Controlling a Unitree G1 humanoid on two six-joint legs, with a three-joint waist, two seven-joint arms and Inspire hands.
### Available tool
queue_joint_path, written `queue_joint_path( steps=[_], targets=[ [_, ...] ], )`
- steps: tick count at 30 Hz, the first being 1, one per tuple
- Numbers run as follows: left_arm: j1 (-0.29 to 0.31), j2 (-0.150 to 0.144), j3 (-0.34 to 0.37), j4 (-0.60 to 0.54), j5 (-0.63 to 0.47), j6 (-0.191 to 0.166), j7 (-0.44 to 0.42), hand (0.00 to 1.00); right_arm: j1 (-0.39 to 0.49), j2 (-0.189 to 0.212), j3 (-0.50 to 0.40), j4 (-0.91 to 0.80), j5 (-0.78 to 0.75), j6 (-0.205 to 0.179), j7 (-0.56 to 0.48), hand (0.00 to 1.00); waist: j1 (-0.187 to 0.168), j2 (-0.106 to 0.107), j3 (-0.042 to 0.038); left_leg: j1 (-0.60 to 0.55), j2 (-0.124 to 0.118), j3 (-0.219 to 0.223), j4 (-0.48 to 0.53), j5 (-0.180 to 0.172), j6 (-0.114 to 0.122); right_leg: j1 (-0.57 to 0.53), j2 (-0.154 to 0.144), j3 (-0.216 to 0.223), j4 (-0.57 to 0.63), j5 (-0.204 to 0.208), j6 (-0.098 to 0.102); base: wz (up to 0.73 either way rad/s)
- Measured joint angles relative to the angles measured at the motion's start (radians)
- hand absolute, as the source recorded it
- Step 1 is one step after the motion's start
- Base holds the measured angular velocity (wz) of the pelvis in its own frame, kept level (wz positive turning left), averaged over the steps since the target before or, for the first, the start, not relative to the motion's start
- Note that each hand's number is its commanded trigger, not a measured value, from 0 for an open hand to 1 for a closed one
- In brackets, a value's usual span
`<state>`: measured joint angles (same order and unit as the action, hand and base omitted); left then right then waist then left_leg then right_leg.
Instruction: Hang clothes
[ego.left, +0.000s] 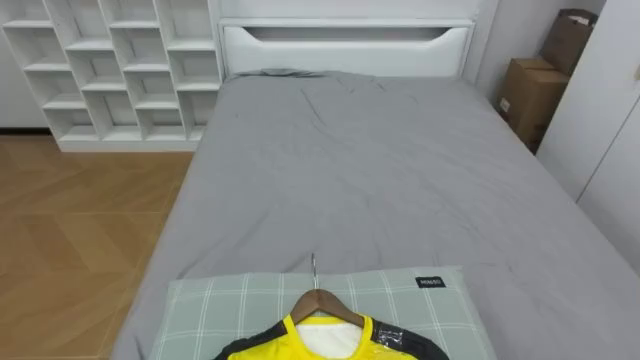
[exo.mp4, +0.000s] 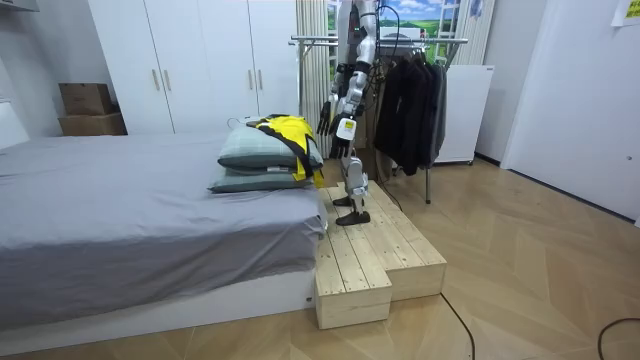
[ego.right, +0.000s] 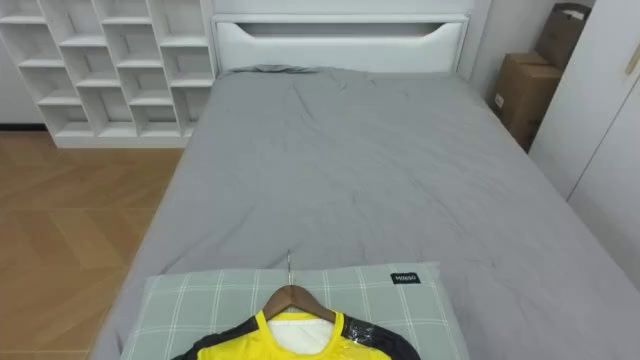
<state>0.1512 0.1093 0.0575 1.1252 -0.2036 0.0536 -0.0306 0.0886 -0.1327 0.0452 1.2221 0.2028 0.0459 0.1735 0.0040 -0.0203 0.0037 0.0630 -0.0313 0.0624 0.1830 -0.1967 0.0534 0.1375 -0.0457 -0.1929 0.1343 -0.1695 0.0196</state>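
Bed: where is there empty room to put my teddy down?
The whole grey sheet is bare, side to side, from the checked pillow up to the white headboard. The near end is crowded: the yellow shirt on its hanger lies on the pillow.

a home bedroom: grey bed (ego.left: 380, 180), white cube shelves (ego.left: 110, 70), white wardrobe (exo.mp4: 200, 60), loaded clothes rail (exo.mp4: 400, 42)

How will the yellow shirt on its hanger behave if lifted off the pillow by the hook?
The yellow shirt looks like thin fabric, so it would likely droop and sway below the wooden hanger. The hanger looks rigid, so lifting its metal hook probably carries both. On the soft pillow, a push may bunch the cloth.
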Motion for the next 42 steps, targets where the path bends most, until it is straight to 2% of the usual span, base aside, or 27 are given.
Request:
queue_joint_path(
  steps=[20,27,32,38,42],
  targets=[
    [0.007,0.000,-0.002,-0.001,0.000,-0.022,0.025,0.00,0.000,0.000,-0.001,0.009,0.036,-0.003,0.005,0.00,-0.004,-0.002,0.0001,0.002,-0.001,-0.001,0.003,0.000,0.000,0.003,0.000,0.000,-0.002,-0.002,-0.001,0.00],
    [0.013,-0.003,0.001,-0.002,0.001,-0.033,0.078,0.00,-0.008,0.001,0.000,0.022,0.035,-0.003,0.005,0.00,-0.003,-0.004,0.0003,0.002,-0.001,-0.002,0.002,-0.002,0.000,0.003,0.000,-0.001,-0.003,-0.004,-0.002,0.00],
    [0.024,-0.009,0.038,-0.005,0.023,-0.032,0.146,0.00,0.002,0.002,-0.001,0.023,0.059,-0.002,0.001,0.00,-0.002,-0.004,0.0000,0.005,-0.003,-0.009,0.004,-0.002,0.000,0.008,0.000,-0.001,-0.013,-0.004,-0.001,0.03],
    [0.072,-0.007,0.070,-0.071,0.117,-0.021,0.302,0.00,0.008,0.002,0.000,0.024,0.077,0.000,-0.023,0.00,0.000,0.003,-0.0022,0.009,-0.003,-0.012,0.006,-0.008,-0.001,0.022,0.001,-0.004,-0.016,-0.005,-0.001,0.02],
    [0.079,-0.006,0.133,-0.118,0.140,-0.018,0.424,0.00,0.011,0.002,-0.002,0.029,0.080,0.000,-0.033,0.00,0.000,0.005,-0.0023,0.022,-0.003,-0.016,0.000,-0.012,-0.002,0.035,0.003,-0.004,-0.017,-0.005,-0.001,0.00]
  ],
)
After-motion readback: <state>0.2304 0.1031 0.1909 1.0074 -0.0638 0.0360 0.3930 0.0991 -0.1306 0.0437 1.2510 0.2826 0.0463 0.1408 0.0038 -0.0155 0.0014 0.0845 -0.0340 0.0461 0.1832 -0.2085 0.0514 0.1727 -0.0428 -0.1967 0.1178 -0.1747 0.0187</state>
